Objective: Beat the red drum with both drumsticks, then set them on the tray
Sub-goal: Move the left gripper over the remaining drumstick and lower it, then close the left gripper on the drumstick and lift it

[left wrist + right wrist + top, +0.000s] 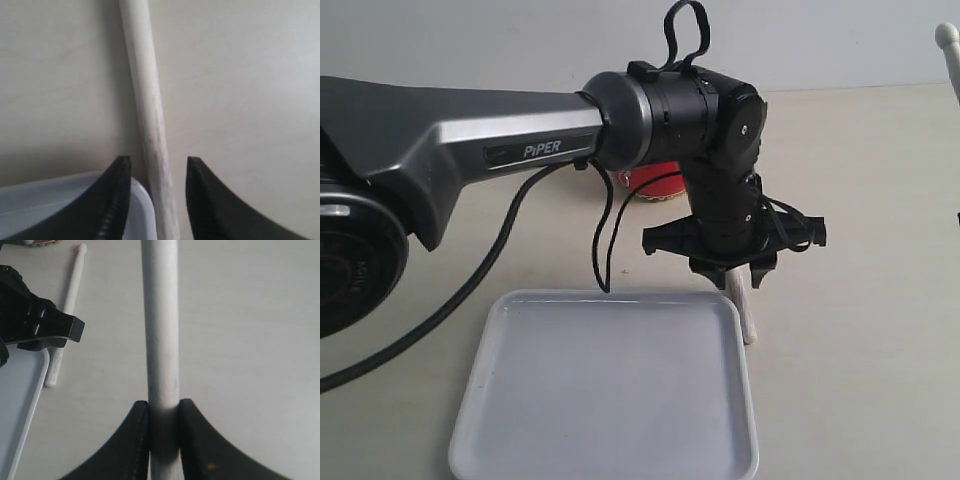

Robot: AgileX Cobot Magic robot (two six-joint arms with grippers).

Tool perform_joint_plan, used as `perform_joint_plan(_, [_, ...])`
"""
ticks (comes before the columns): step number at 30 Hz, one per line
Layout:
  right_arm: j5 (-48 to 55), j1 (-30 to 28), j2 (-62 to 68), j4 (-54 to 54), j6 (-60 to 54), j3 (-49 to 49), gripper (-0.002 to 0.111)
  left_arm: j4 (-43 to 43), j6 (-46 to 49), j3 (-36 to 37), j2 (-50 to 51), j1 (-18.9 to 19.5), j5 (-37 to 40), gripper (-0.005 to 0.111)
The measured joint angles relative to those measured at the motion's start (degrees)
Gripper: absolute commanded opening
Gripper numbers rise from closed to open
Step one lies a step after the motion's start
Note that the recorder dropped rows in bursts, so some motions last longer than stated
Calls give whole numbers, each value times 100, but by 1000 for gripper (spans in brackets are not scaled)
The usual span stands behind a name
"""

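Observation:
One drumstick lies flat on the table just outside the tray's right rim. My left gripper hangs right over it, open, with a finger on either side of the stick and not touching it; one finger is above the tray corner. My right gripper is shut on the second drumstick, held in the air; its rounded tip shows at the far right. The red drum stands behind the left arm, mostly hidden.
The left arm's grey link and its black cable cross the left half of the exterior view above the table. The right wrist view shows the lying stick, the left gripper's body and the tray edge.

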Motion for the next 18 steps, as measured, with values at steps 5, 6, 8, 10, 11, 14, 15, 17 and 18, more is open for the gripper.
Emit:
perform_joint_plan(5, [-69, 0, 0, 0, 0, 0, 0, 213, 0, -248, 0, 0, 12, 38])
perform_joint_plan(6, [-82, 0, 0, 0, 0, 0, 0, 236, 0, -283, 19, 0, 25, 38])
perform_joint_plan(8, [-118, 0, 0, 0, 0, 0, 0, 280, 0, -341, 76, 0, 130, 38])
perform_joint_plan(10, [-137, 0, 0, 0, 0, 0, 0, 295, 0, -366, 147, 0, 217, 38])
perform_joint_plan(11, [-146, 0, 0, 0, 0, 0, 0, 295, 0, -366, 202, 0, 258, 38])
perform_joint_plan(14, [-159, 0, 0, 0, 0, 0, 0, 295, 0, -366, 303, 0, 293, 38])
perform_joint_plan(15, [-173, 0, 0, 0, 0, 0, 0, 303, 0, -366, 315, 0, 293, 38])
perform_joint_plan(17, [-206, 0, 0, 0, 0, 0, 0, 316, 0, -366, 315, 0, 293, 38])
perform_joint_plan(18, [-234, 0, 0, 0, 0, 0, 0, 316, 0, -366, 315, 0, 293, 38])
